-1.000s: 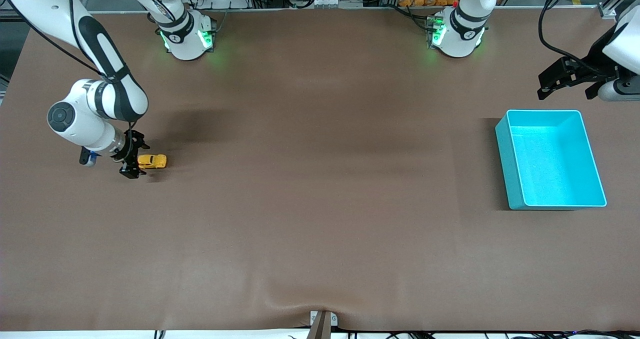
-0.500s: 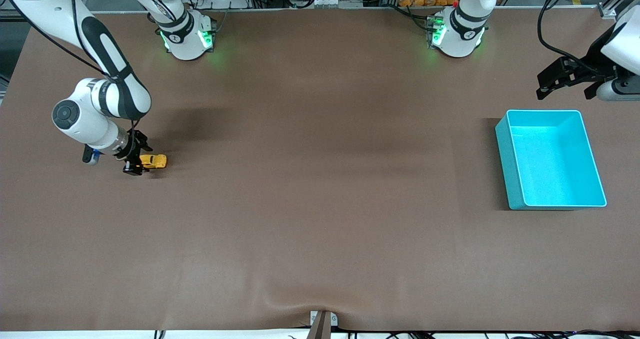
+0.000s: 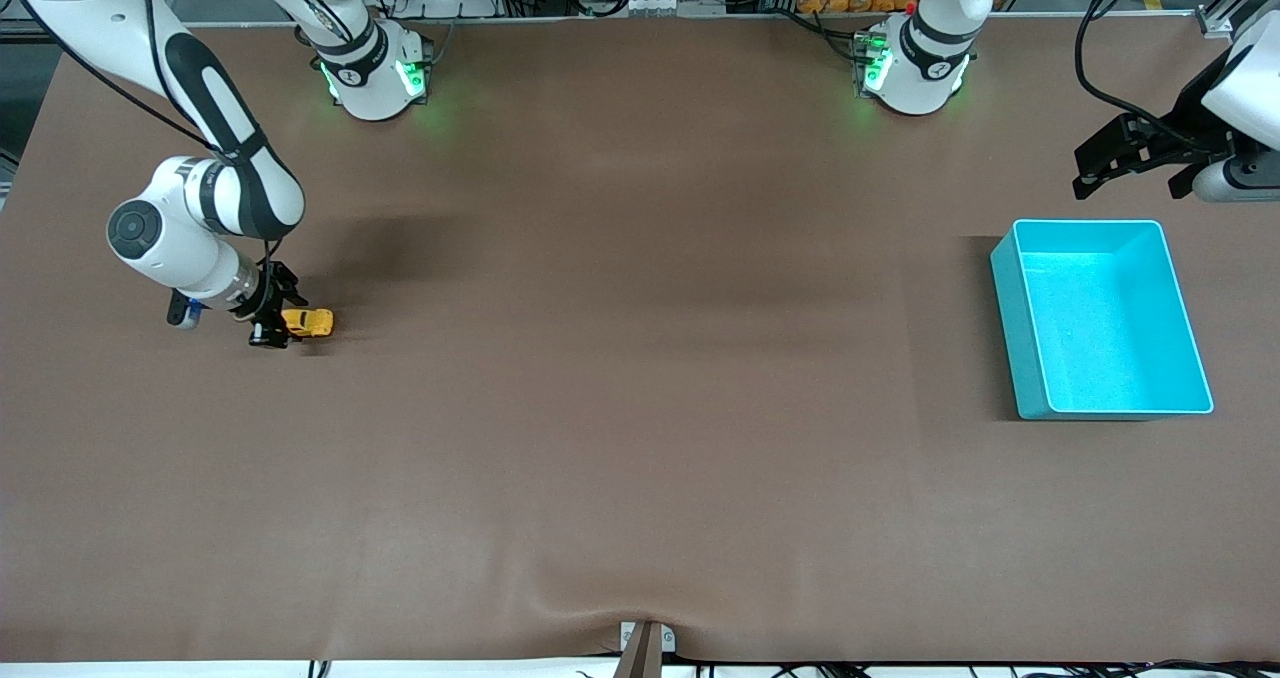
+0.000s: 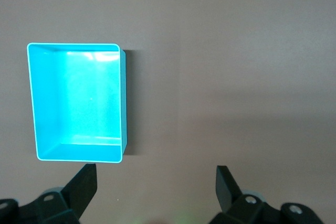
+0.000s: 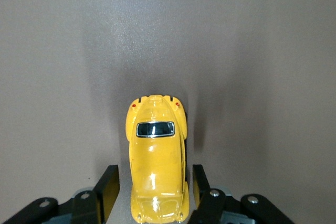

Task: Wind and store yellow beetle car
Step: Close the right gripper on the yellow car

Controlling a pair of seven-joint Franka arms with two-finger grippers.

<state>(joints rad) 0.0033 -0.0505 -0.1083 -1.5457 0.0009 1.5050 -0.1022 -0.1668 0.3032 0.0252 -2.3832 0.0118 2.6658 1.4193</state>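
Yellow and glossy, the car [image 5: 157, 167] sat on the brown table [image 3: 640, 378] at the right arm's end, and I judged it light, hard and slick. The right gripper [image 3: 272, 319] had its fingers [image 5: 109, 190] low on either flank, at the car's three and nine o'clock, narrowed but with a sliver of gap visible, so not yet gripping. I reckoned the flat sides were the best hold, since the rounded roof would slip. The turquoise bin [image 3: 1005, 288] stood well apart at the left arm's end. The left gripper [image 3: 1120, 158] waited wide open above the table beside it. I saw nothing in the way.
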